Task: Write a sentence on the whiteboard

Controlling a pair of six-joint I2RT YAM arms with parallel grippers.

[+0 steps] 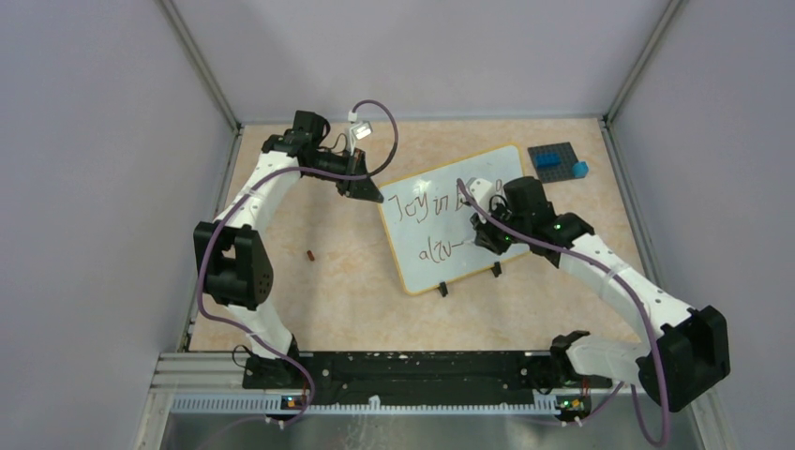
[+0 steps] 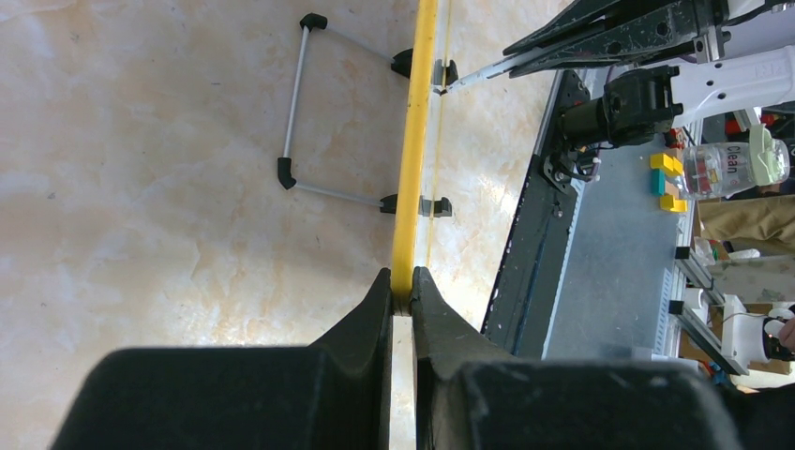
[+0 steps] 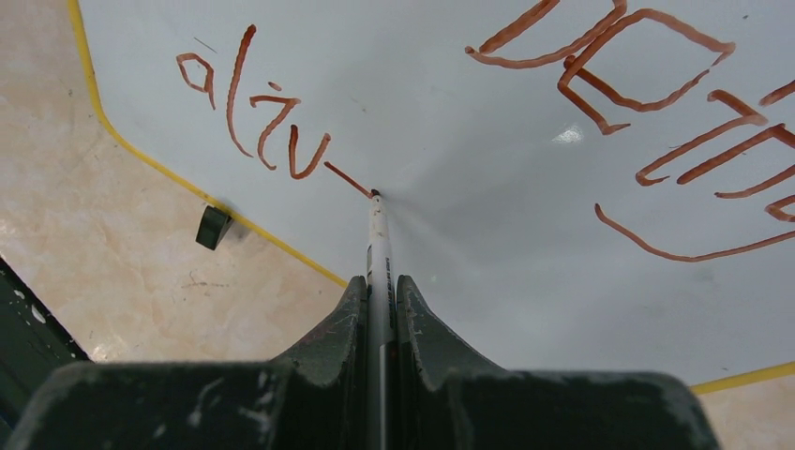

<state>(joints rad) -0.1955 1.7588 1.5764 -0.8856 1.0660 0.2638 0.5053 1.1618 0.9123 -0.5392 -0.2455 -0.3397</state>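
While left jaws pinch the yellow-rimmed whiteboard (image 2: 412,141), right jaws clamp a slim white marker (image 3: 378,246).

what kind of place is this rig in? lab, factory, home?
Most likely a robotics lab workcell. Plain grey panels box in the table, both arms are bolted to a black rail at its near edge, and the left wrist view shows clutter beyond it: a bottle and coloured blocks.
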